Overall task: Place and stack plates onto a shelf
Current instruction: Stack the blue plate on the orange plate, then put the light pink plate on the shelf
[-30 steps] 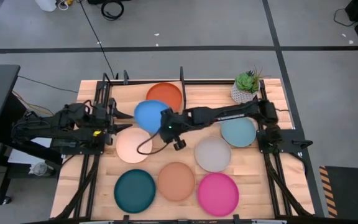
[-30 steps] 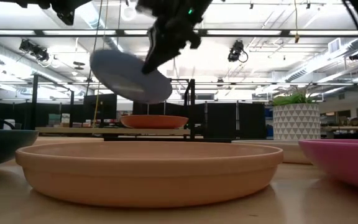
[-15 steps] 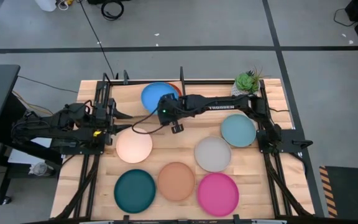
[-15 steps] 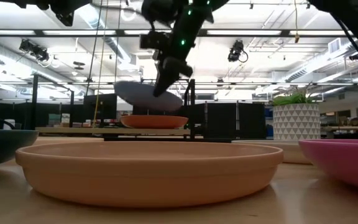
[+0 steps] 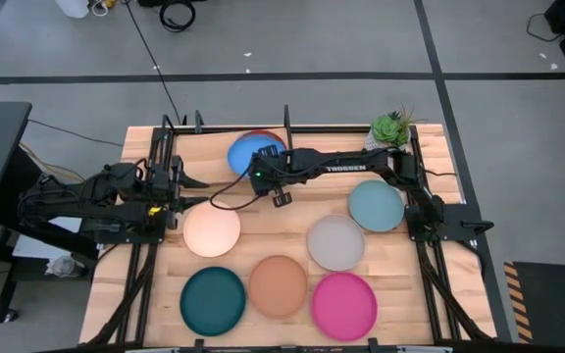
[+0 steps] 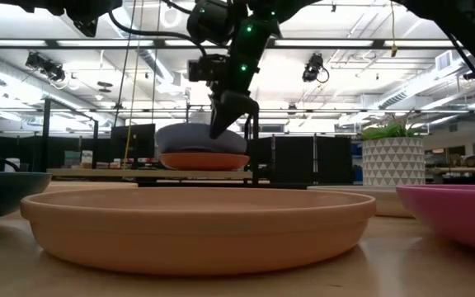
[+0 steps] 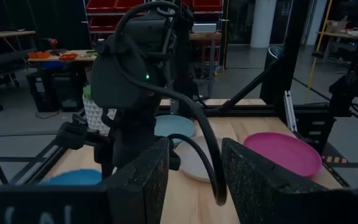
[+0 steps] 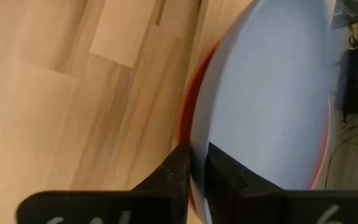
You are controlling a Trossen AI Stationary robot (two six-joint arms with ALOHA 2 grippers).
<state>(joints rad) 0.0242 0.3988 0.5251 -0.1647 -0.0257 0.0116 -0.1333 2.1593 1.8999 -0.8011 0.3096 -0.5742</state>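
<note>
right gripper [image 8: 194, 163] clamped on blue plate's [image 5: 246, 153] rim, orange plate [image 6: 204, 161] right underneath on the shelf [image 6: 105, 173], left gripper [image 7: 194, 174] fingers apart, parked off to the side

One word can be read — "TROSSEN", in white letters along the forearm of the right arm [image 5: 346, 168] in the high view; nothing else is legible.

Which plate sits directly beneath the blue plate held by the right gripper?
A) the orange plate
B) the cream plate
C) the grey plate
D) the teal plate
A: the right gripper pinches the rim of the blue plate, and the low view shows the orange plate under it on the shelf; an orange rim also edges it in the right wrist view.
</note>
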